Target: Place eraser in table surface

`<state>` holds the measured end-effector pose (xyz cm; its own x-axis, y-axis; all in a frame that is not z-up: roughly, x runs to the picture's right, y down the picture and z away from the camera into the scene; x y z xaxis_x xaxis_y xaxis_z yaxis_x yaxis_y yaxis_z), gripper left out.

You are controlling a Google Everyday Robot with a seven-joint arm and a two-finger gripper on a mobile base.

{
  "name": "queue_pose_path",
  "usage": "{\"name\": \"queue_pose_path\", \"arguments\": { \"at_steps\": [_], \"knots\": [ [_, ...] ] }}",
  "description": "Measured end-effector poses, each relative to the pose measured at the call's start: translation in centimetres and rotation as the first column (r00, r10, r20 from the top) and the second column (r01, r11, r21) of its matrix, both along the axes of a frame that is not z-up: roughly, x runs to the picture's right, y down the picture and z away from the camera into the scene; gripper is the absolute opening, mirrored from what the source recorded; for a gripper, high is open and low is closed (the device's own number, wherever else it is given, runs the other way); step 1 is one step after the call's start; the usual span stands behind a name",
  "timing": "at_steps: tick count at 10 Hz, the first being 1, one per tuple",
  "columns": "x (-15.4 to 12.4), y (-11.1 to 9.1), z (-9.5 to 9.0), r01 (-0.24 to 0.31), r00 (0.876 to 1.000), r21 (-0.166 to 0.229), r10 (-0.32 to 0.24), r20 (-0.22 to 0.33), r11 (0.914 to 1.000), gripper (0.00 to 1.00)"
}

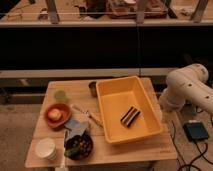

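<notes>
The end effector (169, 101) hangs off the worktop's (131, 152) right edge on the white arm (190, 85); whether apart or together, I cannot tell. The eraser (129, 116) lies inside the yellow bin (103, 106).

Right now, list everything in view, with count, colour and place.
eraser: 1, dark, pale stripes, inside the bin
bin: 1, yellow, table's right half
table surface: 1, tan wood, centre
orange bowl: 1, table's left
dark bowl: 1, near edge, filled
white cup: 1, near-left corner
dark cup: 1, by bin's far-left corner
green disc: 1, far left
cloth: 1, grey-blue, between bowls
box: 1, dark, floor, right
arm: 1, white, right of table
gripper: jaws not in view
</notes>
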<state>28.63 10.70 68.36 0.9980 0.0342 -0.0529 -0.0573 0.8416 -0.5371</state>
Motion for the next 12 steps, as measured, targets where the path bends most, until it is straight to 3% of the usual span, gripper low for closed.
{"name": "queue_pose_path", "arguments": {
  "at_steps": [10, 12],
  "knots": [
    [0.0, -0.1, -0.1, 0.003, 1.0, 0.004, -0.003, 0.001, 1.0, 0.65],
    [-1.1, -2.0, -0.3, 0.078, 0.996, 0.022, -0.079, 0.031, 0.9967, 0.65]
  ]
}}
